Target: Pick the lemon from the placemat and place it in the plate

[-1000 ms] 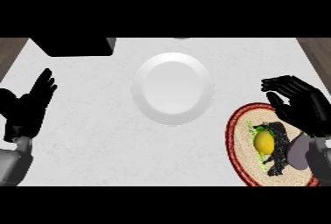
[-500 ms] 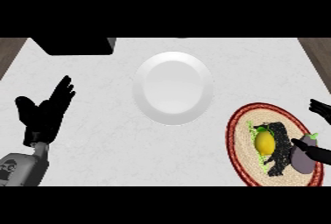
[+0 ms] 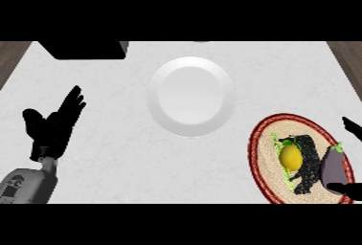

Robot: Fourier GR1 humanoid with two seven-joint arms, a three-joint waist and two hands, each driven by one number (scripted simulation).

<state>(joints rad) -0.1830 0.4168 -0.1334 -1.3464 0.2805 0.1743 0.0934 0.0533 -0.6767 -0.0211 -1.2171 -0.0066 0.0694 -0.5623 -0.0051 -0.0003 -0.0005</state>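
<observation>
While the left robot hand [image 3: 53,125] stands at the left side of the white marbled surface [image 3: 106,158], its fingers are straight and spread, tips pointing up and slightly right, thumb set apart to the left, holding nothing. Its grey forearm [image 3: 27,185] comes up from the lower left corner. To the right of that hand, well apart, lies the round white ceramic plate [image 3: 191,95], with nothing on it. Only dark fingertips of the right robot hand [image 3: 351,125] show at the right edge, and whether they are spread or curled cannot be told. Just left of them lies the round woven placemat with a red rim [image 3: 263,143], and the yellow lemon [image 3: 290,155] rests on it, beside a dark purple eggplant [image 3: 333,167] and a black figure printed on the placemat.
</observation>
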